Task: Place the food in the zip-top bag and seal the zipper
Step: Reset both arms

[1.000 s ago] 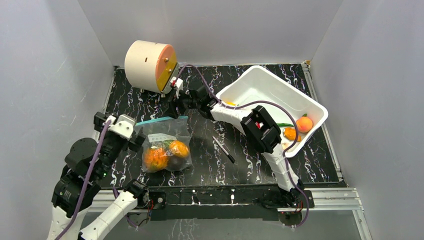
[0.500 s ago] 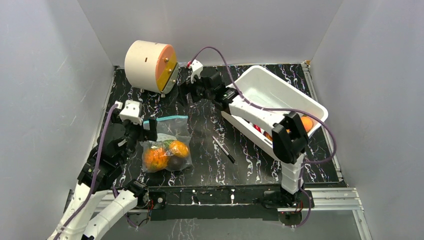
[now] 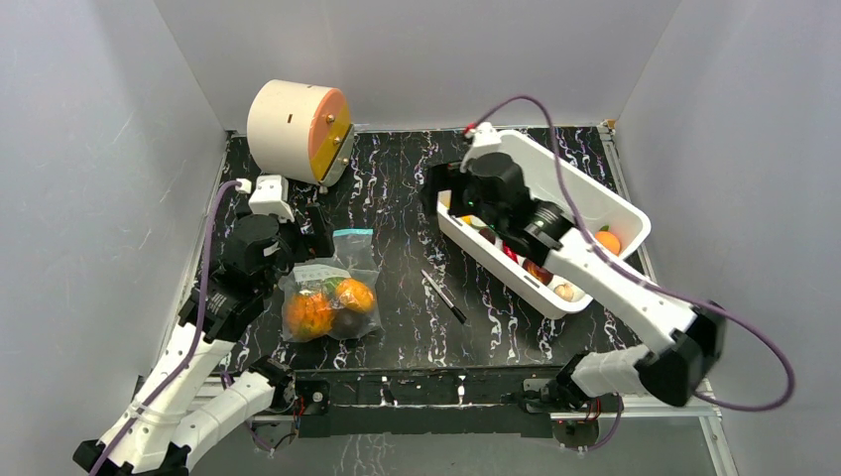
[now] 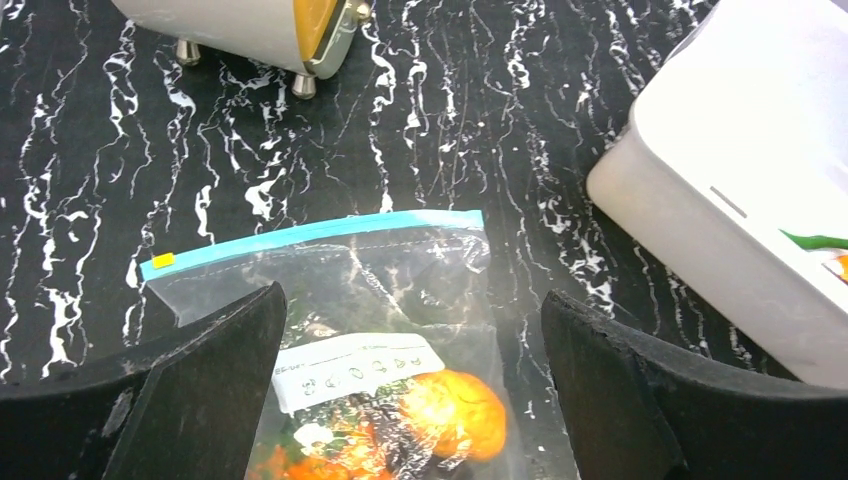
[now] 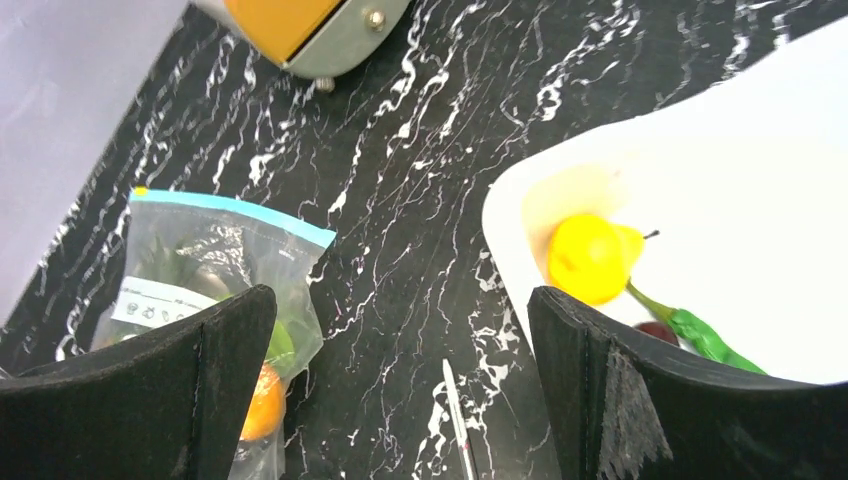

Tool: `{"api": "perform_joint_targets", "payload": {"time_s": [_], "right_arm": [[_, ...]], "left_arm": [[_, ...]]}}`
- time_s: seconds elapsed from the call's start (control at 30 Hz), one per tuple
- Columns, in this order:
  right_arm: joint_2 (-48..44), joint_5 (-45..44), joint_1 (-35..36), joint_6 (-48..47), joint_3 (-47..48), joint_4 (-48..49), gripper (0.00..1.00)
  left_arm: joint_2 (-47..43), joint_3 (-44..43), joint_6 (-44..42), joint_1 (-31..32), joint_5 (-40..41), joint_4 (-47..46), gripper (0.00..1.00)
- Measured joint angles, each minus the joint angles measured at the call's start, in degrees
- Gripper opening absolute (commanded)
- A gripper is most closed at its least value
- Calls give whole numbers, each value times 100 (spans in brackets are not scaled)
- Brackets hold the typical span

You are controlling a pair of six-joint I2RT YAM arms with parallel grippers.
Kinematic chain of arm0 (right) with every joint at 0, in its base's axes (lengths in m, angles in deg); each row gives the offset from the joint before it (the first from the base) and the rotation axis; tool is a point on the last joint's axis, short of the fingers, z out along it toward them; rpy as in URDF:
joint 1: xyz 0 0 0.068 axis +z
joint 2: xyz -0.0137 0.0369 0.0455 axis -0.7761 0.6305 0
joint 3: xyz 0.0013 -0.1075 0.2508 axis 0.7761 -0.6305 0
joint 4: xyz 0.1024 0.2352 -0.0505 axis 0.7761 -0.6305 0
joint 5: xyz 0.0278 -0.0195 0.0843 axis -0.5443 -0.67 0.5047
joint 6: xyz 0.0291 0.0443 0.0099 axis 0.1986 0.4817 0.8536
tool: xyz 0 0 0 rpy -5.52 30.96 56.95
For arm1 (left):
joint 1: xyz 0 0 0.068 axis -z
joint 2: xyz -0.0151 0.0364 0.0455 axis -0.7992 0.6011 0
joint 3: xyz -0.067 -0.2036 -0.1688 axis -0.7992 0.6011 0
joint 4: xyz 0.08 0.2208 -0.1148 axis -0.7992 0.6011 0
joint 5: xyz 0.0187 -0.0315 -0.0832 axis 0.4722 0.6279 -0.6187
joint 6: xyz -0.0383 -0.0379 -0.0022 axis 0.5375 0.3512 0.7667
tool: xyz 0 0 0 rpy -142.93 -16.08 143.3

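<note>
The clear zip-top bag lies flat on the black marble table, left of centre. Orange, green and dark toy food is inside it. Its blue-teal zipper runs along the far edge and lies flat. My left gripper hovers open and empty over the bag's far end. In the left wrist view the bag, zipper and food lie between the spread fingers. My right gripper is open and empty above the table, between the bag and the tub.
A white tub at the right holds more toy food, including a yellow pear and a green chili. A thin black pen lies between bag and tub. A cream drum with an orange face stands at the back left.
My right gripper has swung away from the bag's far edge, to the right, up to the tub's left end. My left gripper has moved forward over the bag's zipper end.
</note>
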Motion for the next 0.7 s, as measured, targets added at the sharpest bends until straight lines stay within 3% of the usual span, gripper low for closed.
{"api": "perform_joint_targets", "payload": {"time_s": [0.3,0.7], "right_arm": [[-1917,-763,-2,518,-529,-529,98],[-2441,-1088,-2,1040,-1016,-726,98]], "left_arm": [[33,-254,133,0,-280,-293,98],[214,-190,254,0,-387,-365,98]]}}
